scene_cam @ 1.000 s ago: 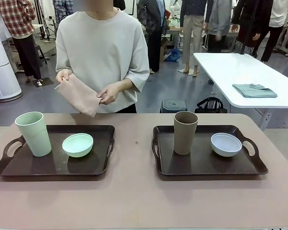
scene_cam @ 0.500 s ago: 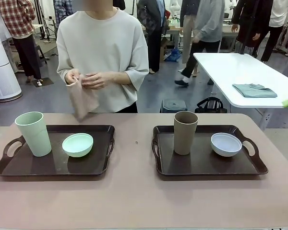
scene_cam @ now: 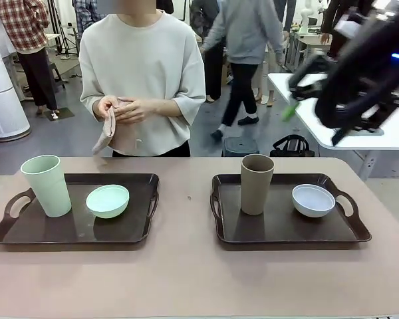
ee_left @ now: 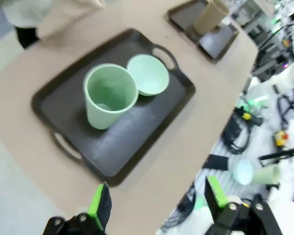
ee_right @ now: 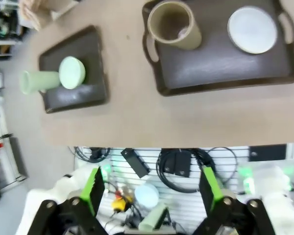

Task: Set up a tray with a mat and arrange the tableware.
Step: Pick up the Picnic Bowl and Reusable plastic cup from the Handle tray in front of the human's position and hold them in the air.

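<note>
Pale green cup (scene_cam: 46,185): stood upright at the 9 o'clock end of the left tray (scene_cam: 53,230).
Pale green bowl (scene_cam: 108,201): sat on the same tray, just beside the cup at its 3 o'clock.
Brown cup (scene_cam: 256,184): stood upright on the right tray (scene_cam: 279,230), toward its 9 o'clock side.
White bowl (scene_cam: 313,200): sat on the right tray at 3 o'clock of the brown cup, apart from it.
Trays: dark, with handles, lay side by side on the worktop (scene_cam: 186,279), well apart.
Mat (scene_cam: 106,133): a beige cloth hung from the person's hands (scene_cam: 130,109) past the worktop's 12 o'clock edge.
Left hand (ee_left: 158,198): open and empty, high over the worktop's near edge by the left tray.
Right hand (ee_right: 151,186): open and empty, raised well above the near edge.
Right arm (scene_cam: 359,73): a dark blur at 2 o'clock in the front view.
</note>
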Controlling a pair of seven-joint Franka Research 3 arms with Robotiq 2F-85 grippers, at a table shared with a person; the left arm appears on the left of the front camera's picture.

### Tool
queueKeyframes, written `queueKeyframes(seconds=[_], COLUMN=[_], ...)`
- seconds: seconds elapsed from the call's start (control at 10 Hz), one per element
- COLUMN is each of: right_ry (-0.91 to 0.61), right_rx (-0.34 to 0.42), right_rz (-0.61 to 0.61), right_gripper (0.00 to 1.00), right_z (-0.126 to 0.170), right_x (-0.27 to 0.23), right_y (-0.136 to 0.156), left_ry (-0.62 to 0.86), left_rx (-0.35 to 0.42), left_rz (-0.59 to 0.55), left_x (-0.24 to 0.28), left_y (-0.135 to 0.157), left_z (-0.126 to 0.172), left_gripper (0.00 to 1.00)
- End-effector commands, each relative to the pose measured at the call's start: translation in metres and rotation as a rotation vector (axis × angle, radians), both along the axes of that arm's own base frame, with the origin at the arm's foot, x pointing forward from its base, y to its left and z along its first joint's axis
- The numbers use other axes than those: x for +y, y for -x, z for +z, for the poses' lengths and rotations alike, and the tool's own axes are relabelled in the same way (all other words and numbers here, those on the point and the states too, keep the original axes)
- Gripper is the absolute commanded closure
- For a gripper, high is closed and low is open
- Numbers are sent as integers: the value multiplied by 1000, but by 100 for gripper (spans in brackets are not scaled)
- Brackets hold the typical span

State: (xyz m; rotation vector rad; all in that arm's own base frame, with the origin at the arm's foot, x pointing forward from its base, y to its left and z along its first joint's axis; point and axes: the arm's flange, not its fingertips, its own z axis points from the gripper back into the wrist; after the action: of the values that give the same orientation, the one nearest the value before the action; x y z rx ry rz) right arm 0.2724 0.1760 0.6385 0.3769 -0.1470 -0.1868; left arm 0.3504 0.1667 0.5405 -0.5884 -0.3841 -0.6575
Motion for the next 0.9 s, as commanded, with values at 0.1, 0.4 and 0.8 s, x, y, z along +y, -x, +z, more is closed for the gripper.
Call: queueKeyframes(seconds=[0.1, 0.4, 0.8], right_ry=[61, 45, 45], right_rx=[78, 63, 63], right_rz=[-98, -73, -73], right_gripper=[0, 0, 0], right_z=[-11, -19, -19], right_x=[61, 69, 69], right_y=[-54, -50, -50], left_ry=[-44, -37, -37], left_rx=[-69, -53, -53], left_rz=[8, 17, 17], left_x=[4, 4, 4], left_y=[-10, -8, -8], left_z=[7, 12, 12], left_gripper=[0, 0, 0])
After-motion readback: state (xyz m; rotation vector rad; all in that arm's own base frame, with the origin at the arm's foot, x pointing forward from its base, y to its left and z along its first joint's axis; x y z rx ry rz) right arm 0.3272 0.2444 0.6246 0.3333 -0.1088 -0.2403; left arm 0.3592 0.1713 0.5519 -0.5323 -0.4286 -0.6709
